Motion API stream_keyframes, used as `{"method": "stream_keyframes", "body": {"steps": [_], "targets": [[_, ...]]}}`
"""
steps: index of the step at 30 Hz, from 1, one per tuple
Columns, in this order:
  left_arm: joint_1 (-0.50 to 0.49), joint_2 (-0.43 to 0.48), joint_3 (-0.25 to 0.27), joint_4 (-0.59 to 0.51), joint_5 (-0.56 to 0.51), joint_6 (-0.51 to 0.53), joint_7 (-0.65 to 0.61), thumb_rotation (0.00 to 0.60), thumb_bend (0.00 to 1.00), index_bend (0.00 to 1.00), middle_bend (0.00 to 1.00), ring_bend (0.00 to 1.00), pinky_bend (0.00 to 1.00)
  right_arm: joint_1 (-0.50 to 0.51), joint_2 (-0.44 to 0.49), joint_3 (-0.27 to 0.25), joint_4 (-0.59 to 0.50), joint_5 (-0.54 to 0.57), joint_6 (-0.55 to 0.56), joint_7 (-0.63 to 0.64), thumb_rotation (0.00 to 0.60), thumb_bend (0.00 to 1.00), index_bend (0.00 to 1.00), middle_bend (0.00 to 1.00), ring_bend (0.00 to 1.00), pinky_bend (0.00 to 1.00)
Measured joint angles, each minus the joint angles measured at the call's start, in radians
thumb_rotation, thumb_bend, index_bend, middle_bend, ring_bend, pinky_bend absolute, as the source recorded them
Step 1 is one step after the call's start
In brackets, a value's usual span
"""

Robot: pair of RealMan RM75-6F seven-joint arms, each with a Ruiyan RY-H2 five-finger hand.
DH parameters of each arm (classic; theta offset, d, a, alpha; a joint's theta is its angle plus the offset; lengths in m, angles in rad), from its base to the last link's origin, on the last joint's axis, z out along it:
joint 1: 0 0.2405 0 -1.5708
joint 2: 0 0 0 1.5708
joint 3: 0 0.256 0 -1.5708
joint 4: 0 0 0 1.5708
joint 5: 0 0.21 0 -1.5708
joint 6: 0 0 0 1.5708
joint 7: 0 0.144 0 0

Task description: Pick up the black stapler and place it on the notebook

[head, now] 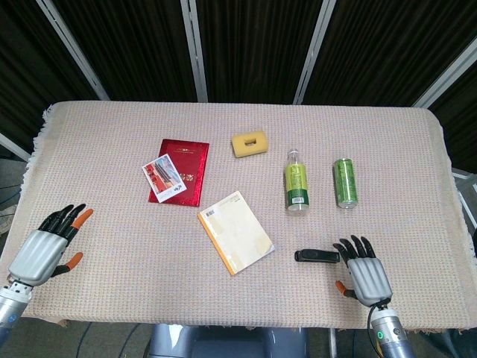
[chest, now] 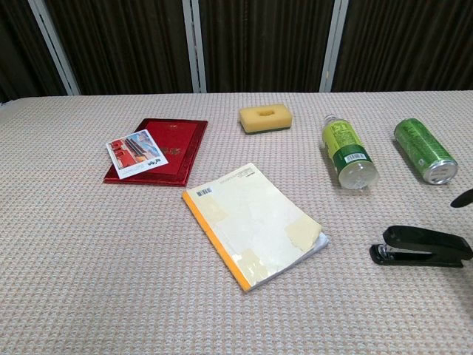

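The black stapler (head: 317,256) (chest: 421,245) lies flat on the tablecloth, to the right of the notebook. The notebook (head: 235,232) (chest: 253,223) is cream with an orange spine and lies at an angle near the table's middle front. My right hand (head: 362,271) hovers just right of the stapler, fingers spread and pointing away from me, holding nothing; its fingertips reach about level with the stapler's right end. In the chest view only one dark fingertip shows at the right edge. My left hand (head: 46,246) hovers open at the front left corner, far from both.
A red booklet (head: 179,170) with a photo card on it lies left of centre. A yellow sponge (head: 250,143) sits at the back. A green bottle (head: 297,181) and a green can (head: 344,183) lie on their sides behind the stapler. The table's front edge is close to both hands.
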Motion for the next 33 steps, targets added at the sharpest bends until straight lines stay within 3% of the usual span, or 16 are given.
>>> {"method": "stream_keyframes", "body": {"steps": [6, 15, 22, 33], "targets": [[-0.011, -0.007, -0.005, 0.001, -0.017, -0.025, 0.01, 0.6, 0.32, 0.0, 0.0, 0.0, 0.15, 0.036, -0.036, 0.015, 0.072, 0.035, -0.043, 0.038, 0.6, 0.22, 0.22, 0.16, 0.06, 0.01], [-0.012, -0.006, -0.001, 0.001, -0.014, -0.024, 0.007, 0.6, 0.32, 0.0, 0.0, 0.0, 0.14, 0.092, -0.11, 0.027, 0.196, 0.075, -0.1, 0.1, 0.6, 0.23, 0.29, 0.22, 0.12, 0.13], [-0.013, -0.007, -0.001, 0.002, -0.016, -0.027, 0.005, 0.6, 0.32, 0.0, 0.0, 0.0, 0.15, 0.119, -0.139, 0.032, 0.244, 0.082, -0.109, 0.123, 0.6, 0.26, 0.43, 0.34, 0.28, 0.41], [-0.014, -0.004, 0.0, 0.003, -0.016, -0.024, -0.003, 0.6, 0.32, 0.0, 0.0, 0.0, 0.15, 0.137, -0.176, 0.033, 0.279, 0.092, -0.078, 0.108, 0.6, 0.28, 0.62, 0.52, 0.49, 0.63]]}}
